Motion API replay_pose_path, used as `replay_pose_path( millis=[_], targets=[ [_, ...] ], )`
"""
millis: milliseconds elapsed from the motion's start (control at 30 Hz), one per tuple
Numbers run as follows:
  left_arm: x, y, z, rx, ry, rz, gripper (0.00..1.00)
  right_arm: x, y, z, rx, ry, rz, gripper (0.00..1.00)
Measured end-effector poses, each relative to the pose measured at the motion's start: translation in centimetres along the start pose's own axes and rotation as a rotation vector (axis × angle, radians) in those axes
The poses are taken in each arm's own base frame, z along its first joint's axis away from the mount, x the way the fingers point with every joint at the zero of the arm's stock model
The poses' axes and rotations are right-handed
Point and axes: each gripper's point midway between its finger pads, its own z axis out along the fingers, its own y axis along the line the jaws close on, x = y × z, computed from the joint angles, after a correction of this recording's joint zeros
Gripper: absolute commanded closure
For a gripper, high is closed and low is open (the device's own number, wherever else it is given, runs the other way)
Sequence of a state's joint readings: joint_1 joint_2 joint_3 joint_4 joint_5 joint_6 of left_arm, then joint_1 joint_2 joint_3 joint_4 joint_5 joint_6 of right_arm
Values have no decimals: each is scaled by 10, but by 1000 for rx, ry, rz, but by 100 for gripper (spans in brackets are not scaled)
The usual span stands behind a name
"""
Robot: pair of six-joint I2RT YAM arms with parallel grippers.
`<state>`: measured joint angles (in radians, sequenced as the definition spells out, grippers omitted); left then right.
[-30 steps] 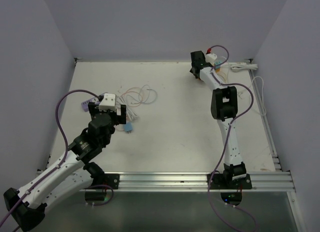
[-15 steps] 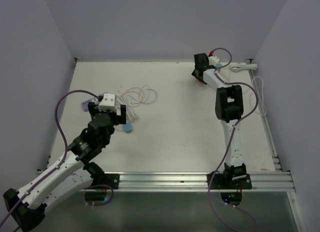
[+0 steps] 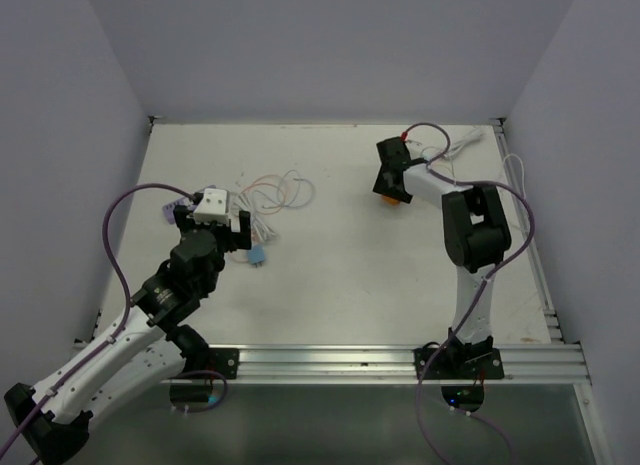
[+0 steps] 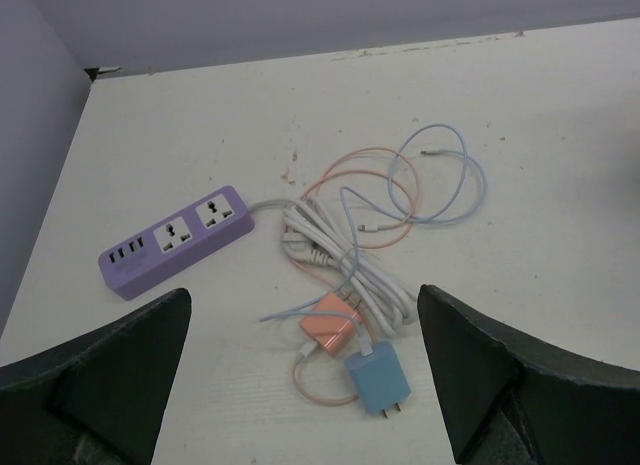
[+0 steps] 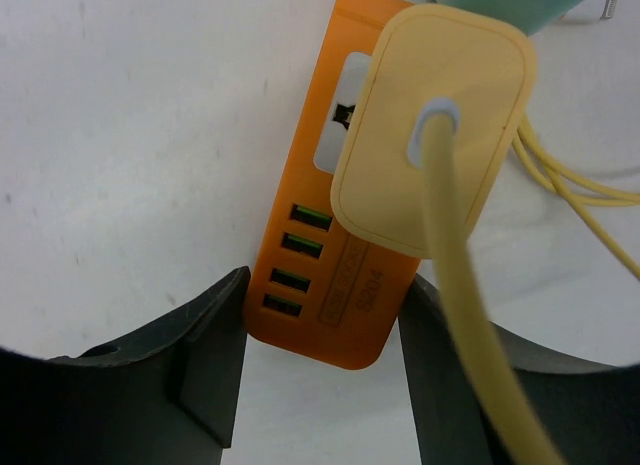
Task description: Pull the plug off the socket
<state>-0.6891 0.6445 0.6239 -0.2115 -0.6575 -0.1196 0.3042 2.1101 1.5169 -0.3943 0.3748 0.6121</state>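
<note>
Right gripper (image 5: pixel 320 290) has clamped the orange strip (image 5: pixel 300 185) and dragged it; plug (image 5: pixel 470 75) remains seated in that strip. Left gripper (image 4: pixel 303 295) gapes, idle.

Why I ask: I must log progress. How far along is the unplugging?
Done: nothing yet; the yellow plug is seated in the orange power strip. In hand: the right claw clamps that strip's end. Remaining: pulling the plug out; the left claw hangs open near the purple strip.
</note>
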Motion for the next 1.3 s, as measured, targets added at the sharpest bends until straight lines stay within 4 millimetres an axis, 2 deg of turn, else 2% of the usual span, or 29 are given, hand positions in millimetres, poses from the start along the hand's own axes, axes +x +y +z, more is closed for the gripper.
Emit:
replay_pose_path(
  millis=[100,200,333,467,700,800,833,900,1000,1067,1100,1200,1300],
  targets=[
    [-1,0,0,4,-2,-2,0,32,-3,-24,-10,37,-46,100],
    [-1,-1,-1,8,-4,-3,0,72,6,-52,-52,70,-97,100],
    [-2,-2,-2,15,-7,-6,0,121,7,-88,-101,116,-132,99],
    [-2,-3,-2,23,-8,-8,0,155,8,-114,-130,142,-159,96],
    [-2,-3,-2,26,-5,-6,0,189,15,-140,-161,162,-160,82],
    [-1,-3,-2,26,-5,-5,0,197,16,-147,-165,167,-156,69],
    [-1,-3,-2,26,-4,-5,0,198,16,-148,-164,169,-153,60],
    [-1,-3,-2,26,-2,-4,0,200,15,-150,-160,174,-151,50],
    [1,-4,-1,26,4,1,0,203,9,-153,-142,186,-155,30],
    [2,-5,0,26,9,5,0,204,3,-156,-126,198,-159,24],
    [3,-5,0,26,11,6,0,204,1,-158,-116,205,-163,16],
    [3,-5,0,26,12,7,0,204,-2,-165,-104,229,-173,6],
    [3,-5,0,26,12,7,0,205,0,-172,-116,258,-174,1]
  ],
)
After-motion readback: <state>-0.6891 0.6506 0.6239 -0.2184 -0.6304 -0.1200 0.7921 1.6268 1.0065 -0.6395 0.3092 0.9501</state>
